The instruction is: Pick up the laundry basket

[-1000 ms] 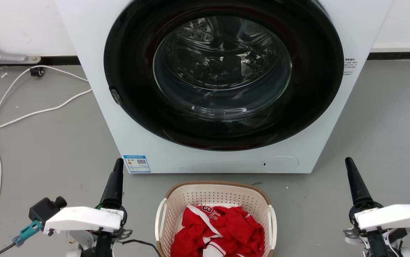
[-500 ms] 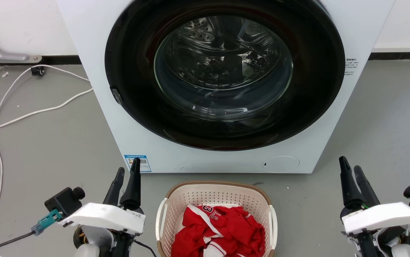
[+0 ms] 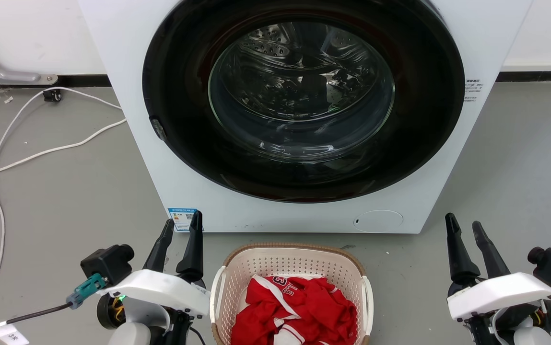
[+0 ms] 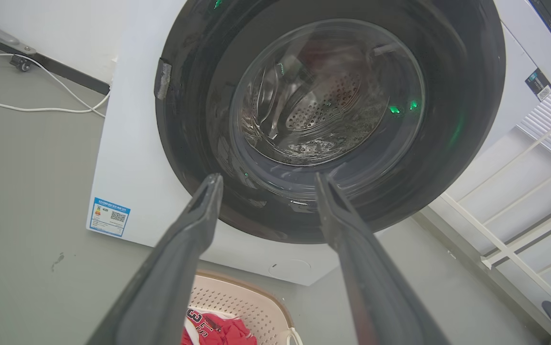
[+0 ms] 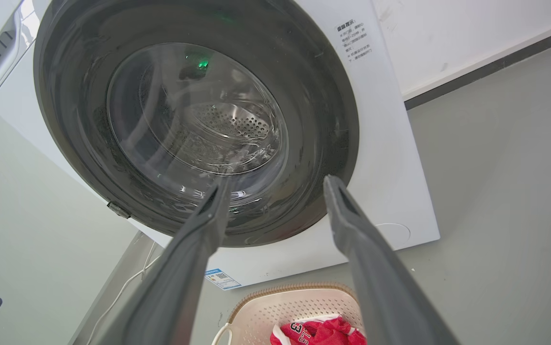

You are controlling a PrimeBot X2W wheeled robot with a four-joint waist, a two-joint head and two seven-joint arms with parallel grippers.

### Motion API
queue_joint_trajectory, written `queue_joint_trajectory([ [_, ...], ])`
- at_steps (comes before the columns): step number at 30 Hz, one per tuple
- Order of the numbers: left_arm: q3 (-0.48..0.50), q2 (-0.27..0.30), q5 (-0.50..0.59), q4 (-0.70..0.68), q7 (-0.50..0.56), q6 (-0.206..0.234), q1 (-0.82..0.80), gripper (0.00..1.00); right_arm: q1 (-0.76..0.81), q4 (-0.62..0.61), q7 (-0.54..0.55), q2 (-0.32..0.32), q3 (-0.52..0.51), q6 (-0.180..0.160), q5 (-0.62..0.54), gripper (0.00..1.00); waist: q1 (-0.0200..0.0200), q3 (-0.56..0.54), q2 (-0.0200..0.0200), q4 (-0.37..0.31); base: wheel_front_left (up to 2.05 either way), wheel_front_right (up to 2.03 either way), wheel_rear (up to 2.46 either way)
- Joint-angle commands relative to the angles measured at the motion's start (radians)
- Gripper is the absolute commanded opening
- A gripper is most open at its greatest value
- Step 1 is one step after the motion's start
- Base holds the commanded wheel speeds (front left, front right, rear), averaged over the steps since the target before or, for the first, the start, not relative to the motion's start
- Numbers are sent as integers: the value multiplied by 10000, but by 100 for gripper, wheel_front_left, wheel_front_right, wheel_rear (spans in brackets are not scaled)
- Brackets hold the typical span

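The laundry basket (image 3: 280, 263), cream-white and perforated with a brown rim and white side handles, stands on the floor in front of the washer. A red garment (image 3: 299, 306) lies inside it. My left gripper (image 3: 183, 219) hovers just left of the basket, open and empty, fingers pointing at the washer. My right gripper (image 3: 462, 220) hovers further off to the basket's right, also open and empty. In the left wrist view the basket (image 4: 237, 297) sits below and between the spread fingers of the left gripper (image 4: 268, 177). The right wrist view has the basket (image 5: 294, 302) beneath the right gripper (image 5: 276, 180).
A white front-loading washer (image 3: 131, 120) with its round glass door shut stands right behind the basket. White cables (image 3: 40, 153) trail over the grey floor at the left. A white slatted rack (image 4: 520, 191) stands beside the washer.
Each gripper showed as a single dark finger a second ago; now both show two fingers spread apart. Both have shifted inward toward the basket, the left one more.
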Motion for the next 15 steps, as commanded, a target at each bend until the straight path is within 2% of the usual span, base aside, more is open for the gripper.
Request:
queue_joint_trajectory([
  [1, -59, 78, 288, -84, -96, 42, -245, 100, -110, -81, -71, -9, 33, 2, -257, 100, 0, 2, 0, 1, 0, 0, 0],
  [15, -525, 212, 1921, 188, -474, 289, -335, 100, -36, -69, -222, -7, 138, 1, -1733, 100, 0, -1, 0, 13, 0, 0, 0],
])
